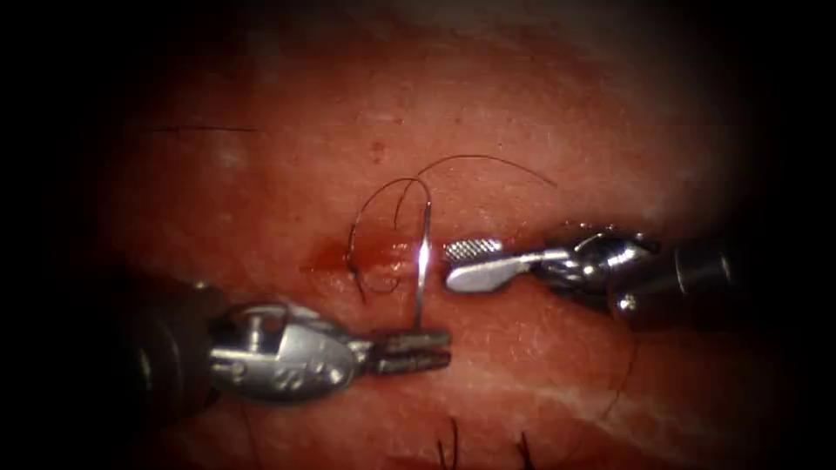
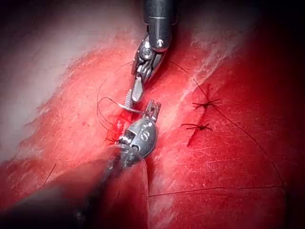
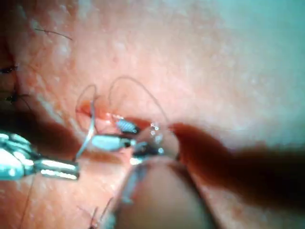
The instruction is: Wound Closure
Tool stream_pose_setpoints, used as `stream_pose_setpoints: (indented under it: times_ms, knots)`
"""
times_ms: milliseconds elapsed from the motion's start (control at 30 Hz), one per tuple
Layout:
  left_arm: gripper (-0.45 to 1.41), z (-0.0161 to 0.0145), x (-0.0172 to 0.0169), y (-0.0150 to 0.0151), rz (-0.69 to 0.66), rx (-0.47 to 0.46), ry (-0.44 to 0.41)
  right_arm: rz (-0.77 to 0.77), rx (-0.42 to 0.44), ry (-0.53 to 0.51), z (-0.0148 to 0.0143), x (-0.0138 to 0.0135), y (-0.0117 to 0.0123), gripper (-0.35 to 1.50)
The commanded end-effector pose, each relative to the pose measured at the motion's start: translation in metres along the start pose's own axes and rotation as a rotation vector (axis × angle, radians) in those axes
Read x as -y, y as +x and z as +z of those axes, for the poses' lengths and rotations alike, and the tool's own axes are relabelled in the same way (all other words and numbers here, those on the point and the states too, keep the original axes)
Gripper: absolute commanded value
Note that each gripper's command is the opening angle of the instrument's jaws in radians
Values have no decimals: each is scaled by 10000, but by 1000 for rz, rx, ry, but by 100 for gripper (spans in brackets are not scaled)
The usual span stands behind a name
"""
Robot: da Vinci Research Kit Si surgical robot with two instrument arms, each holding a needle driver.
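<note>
The left tool (image 1: 416, 351) comes in low from the left with its jaws closed on the needle (image 1: 422, 261), gripping it at its lower end, and the needle stands up from there almost straight, its long axis running up the endoscope view towards the cut (image 1: 374, 257), where its upper end meets the thread (image 1: 488, 160). Whether that upper end is in the tissue (image 1: 540, 113) or just lying against it, I can't tell from here. The right tool (image 1: 470, 261) reaches in level from the right with its jaws parted, holding nothing, tips just beside the needle's middle on its right side, so the needle lies directly to the left of those open tips and crosswise to them; the right arm is the nearer one to the shaft of the needle, while the left already has it. Thread loops above the cut and red fluid (image 1: 326, 254) pools at its left end. The left wrist view adds two finished knots (image 2: 202, 114) off to one side and a long strand trailing away across the tissue; the right wrist view confirms the open jaws sitting right by the needle's curve
</note>
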Motion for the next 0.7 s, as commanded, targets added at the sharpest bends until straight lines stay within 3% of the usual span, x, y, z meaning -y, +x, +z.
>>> stream_pose_setpoints:
  times_ms: [33,300,533,600,633,700]
  knots:
    - [-45,10,-7,-5,-2,1,-4,21,-5,12,11,-2,-8,89]
    - [-45,10,-9,-9,2,3,-10,37,-15,14,21,5,-6,88]
    - [-45,9,-10,-7,2,8,-10,55,-20,11,28,6,-6,71]
    - [-45,9,-10,-6,1,8,-9,60,-21,12,32,6,-6,41]
    - [-45,8,-10,-6,1,10,-8,73,-26,3,32,5,-6,-25]
    - [-45,7,-10,-6,1,11,-7,73,-8,-13,31,5,-6,-35]
